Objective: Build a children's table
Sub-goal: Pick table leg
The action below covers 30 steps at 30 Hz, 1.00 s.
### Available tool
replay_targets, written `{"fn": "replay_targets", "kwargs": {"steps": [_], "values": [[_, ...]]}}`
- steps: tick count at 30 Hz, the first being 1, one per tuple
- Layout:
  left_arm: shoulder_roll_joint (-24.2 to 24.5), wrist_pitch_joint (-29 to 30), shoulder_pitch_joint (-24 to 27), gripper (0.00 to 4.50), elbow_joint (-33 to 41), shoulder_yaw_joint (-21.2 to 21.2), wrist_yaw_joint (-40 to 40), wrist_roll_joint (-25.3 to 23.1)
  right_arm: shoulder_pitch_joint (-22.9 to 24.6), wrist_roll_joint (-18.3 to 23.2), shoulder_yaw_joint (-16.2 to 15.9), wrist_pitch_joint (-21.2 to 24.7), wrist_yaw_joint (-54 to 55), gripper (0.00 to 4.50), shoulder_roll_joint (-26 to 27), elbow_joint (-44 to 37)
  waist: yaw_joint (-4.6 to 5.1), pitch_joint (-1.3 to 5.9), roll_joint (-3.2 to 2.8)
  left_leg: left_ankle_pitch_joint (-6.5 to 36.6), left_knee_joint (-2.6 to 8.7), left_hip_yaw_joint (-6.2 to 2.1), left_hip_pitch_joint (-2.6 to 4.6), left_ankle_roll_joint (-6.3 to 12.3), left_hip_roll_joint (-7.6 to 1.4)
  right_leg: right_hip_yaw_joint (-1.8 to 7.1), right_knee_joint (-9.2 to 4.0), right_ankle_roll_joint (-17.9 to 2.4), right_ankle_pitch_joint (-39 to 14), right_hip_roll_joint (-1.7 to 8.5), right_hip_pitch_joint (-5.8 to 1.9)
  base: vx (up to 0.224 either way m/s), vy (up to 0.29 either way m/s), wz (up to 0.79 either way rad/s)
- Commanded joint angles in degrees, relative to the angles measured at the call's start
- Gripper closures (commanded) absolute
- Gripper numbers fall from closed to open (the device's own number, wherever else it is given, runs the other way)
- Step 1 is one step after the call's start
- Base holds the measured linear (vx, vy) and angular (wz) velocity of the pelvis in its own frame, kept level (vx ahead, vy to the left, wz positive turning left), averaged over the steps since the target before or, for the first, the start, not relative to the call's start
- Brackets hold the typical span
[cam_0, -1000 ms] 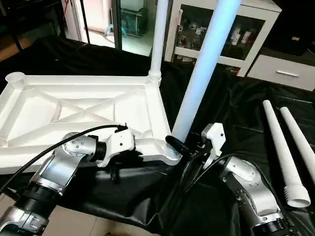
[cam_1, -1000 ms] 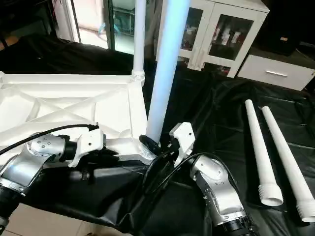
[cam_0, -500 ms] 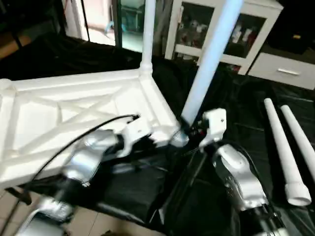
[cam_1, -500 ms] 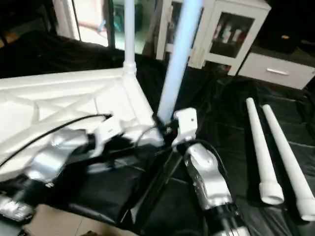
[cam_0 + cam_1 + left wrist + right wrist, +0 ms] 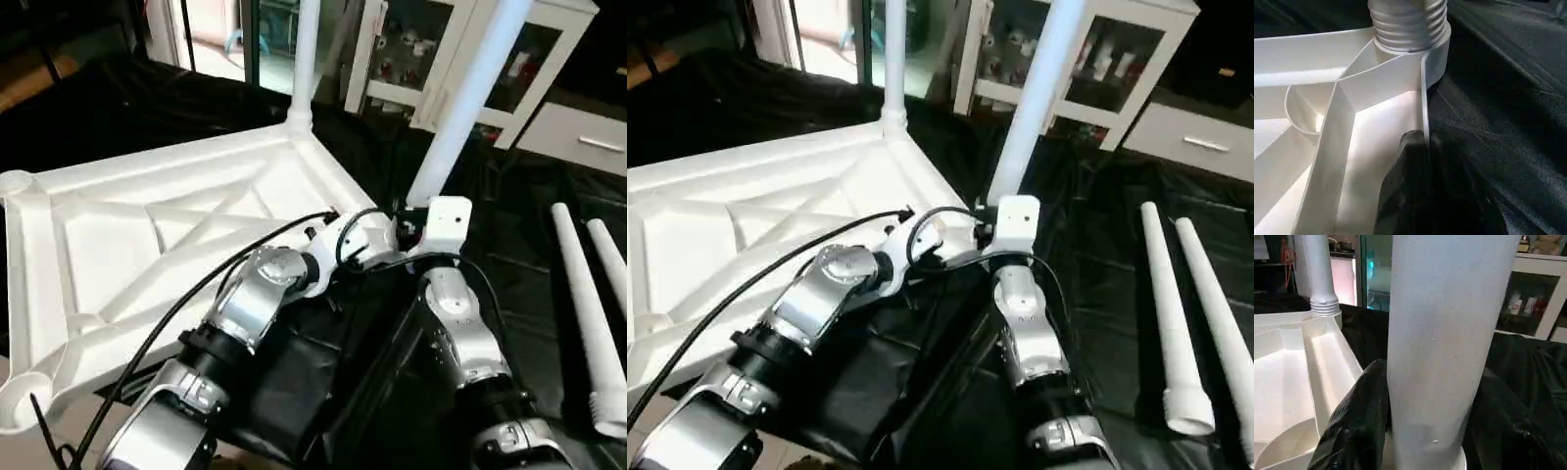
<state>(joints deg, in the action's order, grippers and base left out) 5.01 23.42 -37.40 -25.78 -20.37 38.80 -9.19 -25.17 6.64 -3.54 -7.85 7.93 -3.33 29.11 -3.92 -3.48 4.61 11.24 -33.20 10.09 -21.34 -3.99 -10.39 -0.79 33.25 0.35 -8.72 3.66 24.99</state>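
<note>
The left gripper point(image 5: 1422, 161) is pinching the raised rim of the upturned table top point(image 5: 147, 225), fingers nearly together; the right gripper point(image 5: 1425, 396) is clasping the near leg point(image 5: 1444, 333) between its fingers, just above its corner socket. If the leg is leaning, it may be jamming crooked; the thin rim could be slipping free.

Head stereo pair looks down-forward over forearms; wrist cameras sit close at table top point(image 5: 147, 225) corner.

Two upright legs point(image 5: 460, 108) point(image 5: 304, 59) block the tabletop's point(image 5: 147, 235) right corners. Both silver arms crowd the near-right corner. Black sheet point(image 5: 509, 235) between tabletop and two loose legs point(image 5: 578, 294) lies open.
</note>
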Motion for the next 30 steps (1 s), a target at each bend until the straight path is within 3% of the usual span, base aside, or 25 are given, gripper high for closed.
{"fn": "replay_targets", "kwargs": {"steps": [1, 2, 4, 7, 11, 17, 23, 24, 25, 27, 30], "values": [[0.47, -3.08, -1.82, 4.50, 4.61, -0.41, 3.30, 1.32, 2.58, 0.35, 4.89, 2.47, -0.49, 2.64, -1.94, 9.72, 0.22, 3.20, -0.26, 8.10, 3.72, 0.08, 0.65, 4.31, -1.76, 1.39, -2.23, -11.39, -2.29, 2.99, -3.42, 0.000, 0.000, 0.00], [0.91, -3.06, -1.63, 4.50, 4.73, -0.37, 3.45, 1.45, 2.59, 0.33, 4.62, 1.85, -0.96, 2.64, -1.93, 9.65, 0.33, 3.10, -0.33, 10.07, 3.89, -0.05, 0.64, 3.51, -1.88, 1.37, -2.59, -10.87, -5.87, 3.07, -3.39, 0.000, 0.000, 0.00], [1.38, -2.98, -1.45, 4.50, 4.89, -0.24, 3.58, 1.58, 2.62, 0.79, 4.67, 1.47, -1.53, 2.64, -1.73, 9.31, 0.46, 3.06, -0.36, 11.30, 4.00, -0.14, 0.68, 2.48, -1.95, 1.37, -2.72, -10.19, -8.21, 3.03, -3.26, 0.000, 0.000, 0.00], [2.12, -3.24, -1.13, 4.50, 5.07, -0.02, 3.82, 1.66, 2.70, 2.48, 4.77, 0.79, -4.38, 1.94, -1.49, 8.03, 0.54, 3.09, -0.30, 11.04, 3.94, -0.17, 0.61, 2.18, -1.94, 1.39, -2.58, -9.93, -7.31, 3.00, -3.24, 0.000, 0.000, 0.00], [3.17, -3.62, -0.52, 4.50, 5.60, 0.01, 4.28, 1.94, 2.92, 4.01, 4.95, -0.48, -7.94, 1.59, -1.80, 6.23, 0.16, 3.34, -0.26, 7.40, 3.53, 0.05, 0.58, 3.83, -1.93, 1.42, -1.97, -11.74, -1.77, 3.04, -3.42, 0.000, 0.000, 0.00], [5.52, -4.54, 1.01, 4.50, 6.69, 0.18, 5.51, 2.50, 5.58, 6.73, 4.56, -0.45, -15.06, 1.13, -3.97, -1.01, 0.04, 3.23, -0.47, 5.99, 3.46, 0.04, 0.52, 4.84, -2.02, 1.39, -1.72, -12.65, -0.53, 3.07, -3.68, 0.000, 0.000, 0.00], [8.63, -9.59, 3.88, 4.50, 8.77, 0.64, 10.40, 4.37, 9.85, 10.57, 3.82, 3.66, -24.47, 0.64, -7.83, -10.65, 0.16, 2.88, -0.44, 8.32, 3.59, -0.02, 0.37, 4.61, -2.09, 1.46, -2.40, -12.01, -5.89, 3.16, -3.67, 0.000, 0.000, 0.00], [10.73, -10.50, 5.54, 4.50, 10.24, 0.81, 13.23, 5.50, 12.66, 14.45, 2.38, 8.79, -31.66, 0.64, -11.40, -16.61, -0.04, 2.73, -0.45, 9.18, 3.69, -0.12, 0.36, 4.83, -2.33, 1.52, -2.42, -11.47, -6.89, 3.14, -3.80, 0.000, 0.000, 0.00], [10.88, -10.60, 5.65, 4.50, 10.33, 0.82, 13.43, 5.57, 12.86, 14.72, 2.27, 9.19, -32.18, 0.64, -11.68, -17.02, -0.06, 2.68, -0.52, 9.45, 3.71, -0.15, 0.44, 5.01, -2.26, 1.49, -2.42, -11.32, -7.21, 3.04, -3.81, 0.000, 0.000, 0.00], [13.13, -12.40, 7.29, 4.50, 11.62, 1.09, 16.91, 7.54, 15.82, 17.39, 0.32, 13.32, -40.89, 0.64, -17.32, -22.24, -0.02, 2.58, -0.48, 9.92, 3.81, -0.15, 0.31, 5.14, -2.42, 1.52, -2.65, -11.11, -9.18, 3.17, -3.74, 0.000, 0.000, 0.00], [14.10, -12.66, 8.16, 4.50, 12.36, 1.56, 18.79, 8.93, 17.30, 17.81, -0.73, 14.21, -46.88, 0.64, -21.29, -24.11, 0.15, 2.42, -0.43, 11.87, 3.85, -0.08, 0.37, 4.35, -2.47, 1.50, -3.16, -10.88, -14.08, 3.31, -3.33, 0.000, 0.000, 0.00]]}}
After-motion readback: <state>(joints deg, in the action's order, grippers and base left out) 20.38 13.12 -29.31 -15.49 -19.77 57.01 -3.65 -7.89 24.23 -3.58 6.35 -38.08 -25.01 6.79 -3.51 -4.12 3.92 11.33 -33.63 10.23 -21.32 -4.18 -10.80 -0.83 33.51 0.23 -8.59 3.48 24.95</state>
